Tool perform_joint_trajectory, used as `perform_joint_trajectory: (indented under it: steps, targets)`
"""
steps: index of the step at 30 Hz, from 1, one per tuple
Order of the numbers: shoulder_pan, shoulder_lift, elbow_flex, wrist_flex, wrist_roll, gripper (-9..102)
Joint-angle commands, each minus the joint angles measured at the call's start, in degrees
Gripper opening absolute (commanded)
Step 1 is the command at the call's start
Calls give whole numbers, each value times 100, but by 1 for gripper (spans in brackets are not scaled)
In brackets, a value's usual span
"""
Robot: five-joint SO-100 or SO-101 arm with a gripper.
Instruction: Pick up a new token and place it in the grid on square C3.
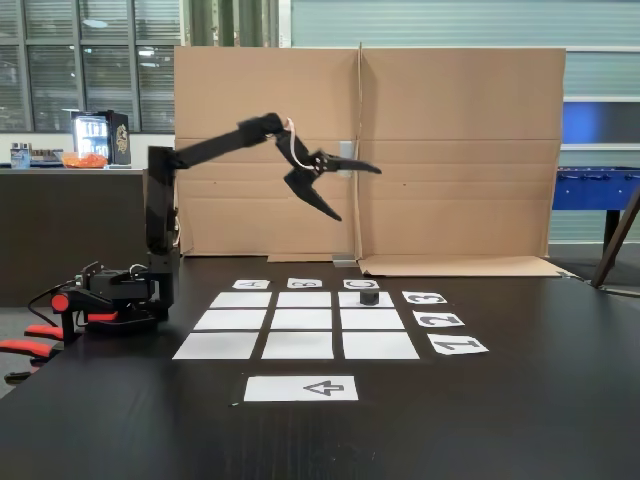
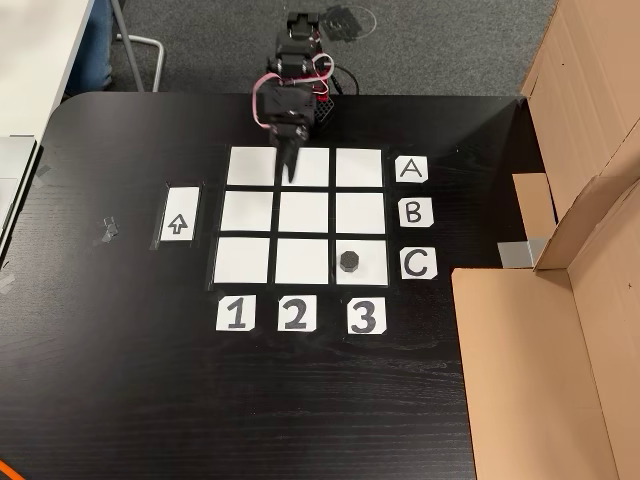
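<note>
The token (image 2: 349,261) sits flat on square C3 (image 2: 372,270) of the grid (image 2: 305,213), in line with the C and 3 labels. It looks light, stiff and smooth-sided; pinching across its round flanks should hold best. The hand (image 1: 352,190) hangs released, fingers spread, well above the tabletop (image 2: 120,380).

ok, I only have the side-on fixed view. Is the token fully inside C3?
Observer: Yes. In a fixed view from above, the token lies wholly on C3, clear of every paper edge.
Operator: And which cell is the gripper over?
Observer: From above, the gripper hangs over A2, two rows from the token.
</note>
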Motion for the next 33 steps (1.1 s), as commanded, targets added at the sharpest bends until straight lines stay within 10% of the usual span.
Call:
perform_joint_trajectory:
  steps: [1,10,24,33]
  targets:
    - [606,914,694,-483,-220,51]
    - [2048,2391,2382,-1485,-668,45]
    - [4122,4693,4887,-2610,-729,-1]
    - [5054,6363,6434,-2619,-1011,-1]
